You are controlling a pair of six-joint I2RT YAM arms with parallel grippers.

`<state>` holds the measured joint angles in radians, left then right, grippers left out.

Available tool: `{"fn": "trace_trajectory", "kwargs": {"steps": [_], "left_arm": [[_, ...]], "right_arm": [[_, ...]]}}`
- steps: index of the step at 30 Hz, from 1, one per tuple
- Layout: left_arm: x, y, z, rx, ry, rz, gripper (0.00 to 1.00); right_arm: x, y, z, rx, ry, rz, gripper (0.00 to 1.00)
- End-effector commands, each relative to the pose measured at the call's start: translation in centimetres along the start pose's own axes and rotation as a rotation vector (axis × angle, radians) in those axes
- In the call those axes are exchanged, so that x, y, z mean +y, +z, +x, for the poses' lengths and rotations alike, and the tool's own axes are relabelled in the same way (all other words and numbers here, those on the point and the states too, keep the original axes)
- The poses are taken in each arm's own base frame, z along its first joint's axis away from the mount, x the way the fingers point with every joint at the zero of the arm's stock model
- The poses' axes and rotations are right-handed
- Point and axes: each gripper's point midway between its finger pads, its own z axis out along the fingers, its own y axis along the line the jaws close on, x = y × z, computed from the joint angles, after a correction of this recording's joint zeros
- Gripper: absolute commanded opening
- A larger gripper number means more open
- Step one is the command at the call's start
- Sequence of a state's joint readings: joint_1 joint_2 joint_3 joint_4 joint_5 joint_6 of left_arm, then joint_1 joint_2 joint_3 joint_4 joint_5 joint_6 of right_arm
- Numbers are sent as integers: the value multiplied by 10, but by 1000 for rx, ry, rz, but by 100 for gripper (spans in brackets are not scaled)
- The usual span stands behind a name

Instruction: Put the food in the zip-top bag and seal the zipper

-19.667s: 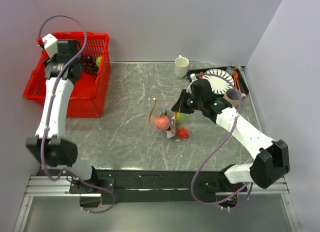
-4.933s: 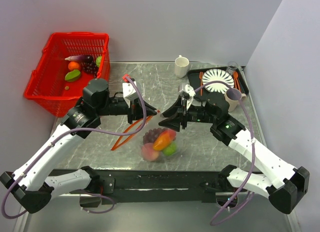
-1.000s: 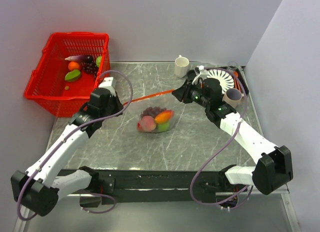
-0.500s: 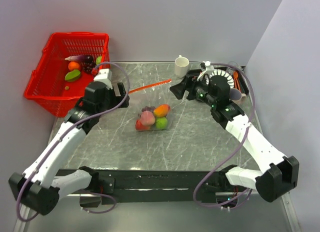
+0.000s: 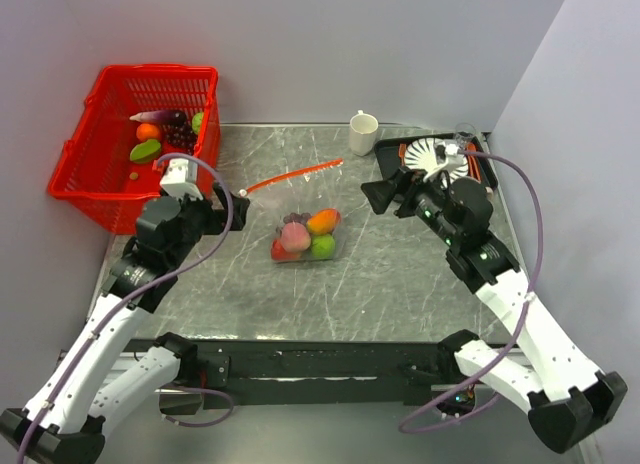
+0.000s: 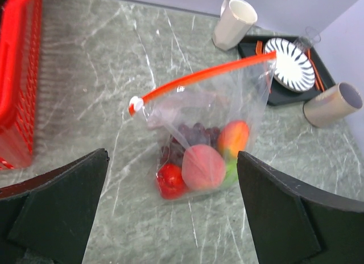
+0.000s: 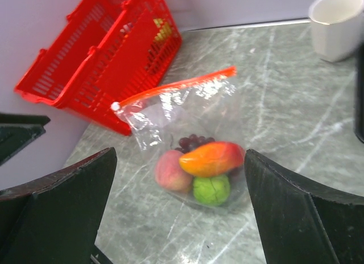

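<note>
Zip-top bag [image 5: 300,212] is shown lying flat at the middle of the tabletop [image 5: 400,274], with fruit-shaped food [image 5: 306,238] bunched at its near end. Left jaws and right jaws are held wide open and empty on either side, apart from the bag, seemingly because sealing is judged finished. Its zipper [image 5: 295,175] is stretched straight along the far edge, apparently closed. A red basket [image 5: 130,179] and a mug [image 5: 363,132] are seen beyond.
</note>
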<state>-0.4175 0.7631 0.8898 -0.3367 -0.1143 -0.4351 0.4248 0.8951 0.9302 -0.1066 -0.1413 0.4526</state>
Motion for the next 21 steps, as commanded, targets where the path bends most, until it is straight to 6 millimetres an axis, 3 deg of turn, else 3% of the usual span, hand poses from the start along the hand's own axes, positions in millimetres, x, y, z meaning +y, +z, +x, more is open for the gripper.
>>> {"fn": "trace_trajectory", "kwargs": {"steps": [1, 12, 21], "left_arm": [[-11, 1, -14, -94, 4, 71, 99], [-5, -3, -11, -137, 58, 76, 99], [-1, -3, -6, -134, 60, 68, 99]], "right_arm": [[-17, -16, 0, -43, 27, 90, 100], [-45, -33, 19, -68, 79, 203, 100], [-50, -36, 24, -75, 89, 219, 100]]}}
